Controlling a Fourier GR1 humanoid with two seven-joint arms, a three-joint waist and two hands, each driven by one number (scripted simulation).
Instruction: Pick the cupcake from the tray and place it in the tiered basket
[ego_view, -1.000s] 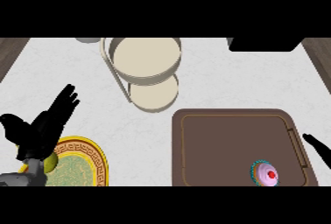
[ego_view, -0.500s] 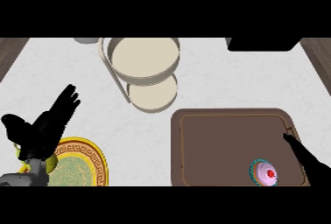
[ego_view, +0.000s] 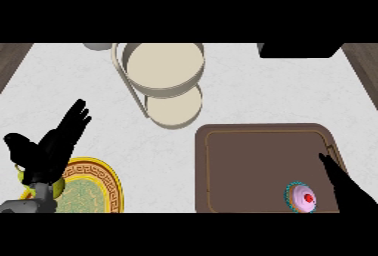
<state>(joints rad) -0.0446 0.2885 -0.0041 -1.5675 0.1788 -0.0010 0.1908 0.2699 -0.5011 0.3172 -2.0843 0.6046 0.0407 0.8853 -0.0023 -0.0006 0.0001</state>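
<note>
Fingers of my right hand (ego_view: 347, 187) are stretched out straight and hold nothing; they lie over the right part of the brown tray (ego_view: 244, 165), tips pointing up and to the left, with the wrist leaving the view at the lower right. Just beside that hand, on its left, sits the cupcake (ego_view: 301, 197), pink on top with a red dot and a teal wrapper, near the tray's lower right corner. Whether my hand touches it, I cannot tell.

My left hand (ego_view: 48, 150) shows at the left edge, open, fingers straight and pointing up and a little right, thumb spread to the left. It rests over the upper left rim of a yellow plate (ego_view: 96, 187) with a green centre and a patterned band.

Up the counter (ego_view: 280, 90), well apart from the cupcake, stands the tiered basket (ego_view: 164, 70): a large cream bowl with a smaller one below it, joined by a thin frame.
</note>
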